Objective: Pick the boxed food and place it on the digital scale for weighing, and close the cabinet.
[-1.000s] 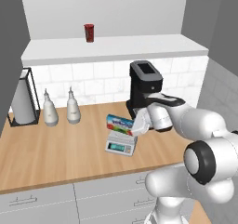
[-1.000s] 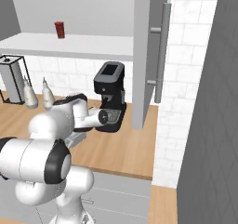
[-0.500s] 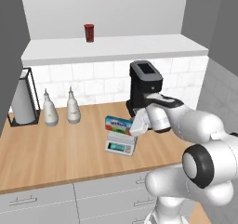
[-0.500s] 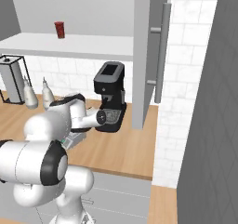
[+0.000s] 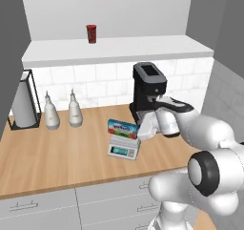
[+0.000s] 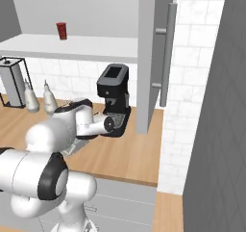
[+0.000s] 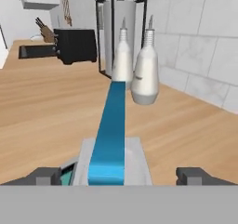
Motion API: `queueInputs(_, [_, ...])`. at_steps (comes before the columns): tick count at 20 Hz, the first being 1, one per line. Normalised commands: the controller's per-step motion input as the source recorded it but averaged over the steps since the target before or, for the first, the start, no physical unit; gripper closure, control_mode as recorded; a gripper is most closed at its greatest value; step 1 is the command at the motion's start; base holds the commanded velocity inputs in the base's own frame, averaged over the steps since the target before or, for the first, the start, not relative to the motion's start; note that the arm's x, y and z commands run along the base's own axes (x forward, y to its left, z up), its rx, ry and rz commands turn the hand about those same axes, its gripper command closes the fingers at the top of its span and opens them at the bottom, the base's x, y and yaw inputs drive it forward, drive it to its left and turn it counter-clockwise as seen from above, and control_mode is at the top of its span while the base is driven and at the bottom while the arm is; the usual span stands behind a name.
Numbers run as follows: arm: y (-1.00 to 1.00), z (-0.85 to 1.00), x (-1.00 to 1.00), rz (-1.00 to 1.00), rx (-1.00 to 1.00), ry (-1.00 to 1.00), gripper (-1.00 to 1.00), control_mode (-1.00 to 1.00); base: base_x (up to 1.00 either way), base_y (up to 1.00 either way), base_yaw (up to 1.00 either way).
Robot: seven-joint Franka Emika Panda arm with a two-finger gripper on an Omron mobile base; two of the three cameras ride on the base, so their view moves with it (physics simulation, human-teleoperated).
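The boxed food (image 5: 123, 128) stands on the digital scale (image 5: 124, 148), jaws apart.

Boxed food (image 5: 123, 128): small flat blue box w/ red + green patches, standing on its long edge on top of my digital scale (image 5: 123, 150), long side roughly parallel to the counter's back wall. In my hand view its blue edge (image 7: 109, 139) runs straight away across the scale's light-grey plate (image 7: 137, 160).

Scale: light grey, sloped front w/ dark display, sits mid-counter, nearer the front edge than the wall, toward the right end.

Cabinet (image 6: 154, 58): upper wall unit, flat light-grey door w/ long vertical bar handle, door swung out, open, above the counter's right end.
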Motion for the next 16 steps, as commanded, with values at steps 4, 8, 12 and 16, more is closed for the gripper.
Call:
queueInputs(4, [-0.18,0.2,-0.54,0.0,0.01,-0.23,-1.0,-1.0,0.0,0.0,0.0])
queueInputs(8, [-0.14,0.46,-0.69,-0.01,0.0,-0.49,-1.0,-1.0,0.0,0.0,0.0])
queueInputs(12, [-0.3,0.49,-0.81,-0.05,0.02,-0.51,-1.0,-1.0,0.0,0.0,0.0])
queueInputs(16, [-0.54,0.33,-0.96,-0.02,0.03,-0.52,-1.0,-1.0,0.0,0.0,0.0])
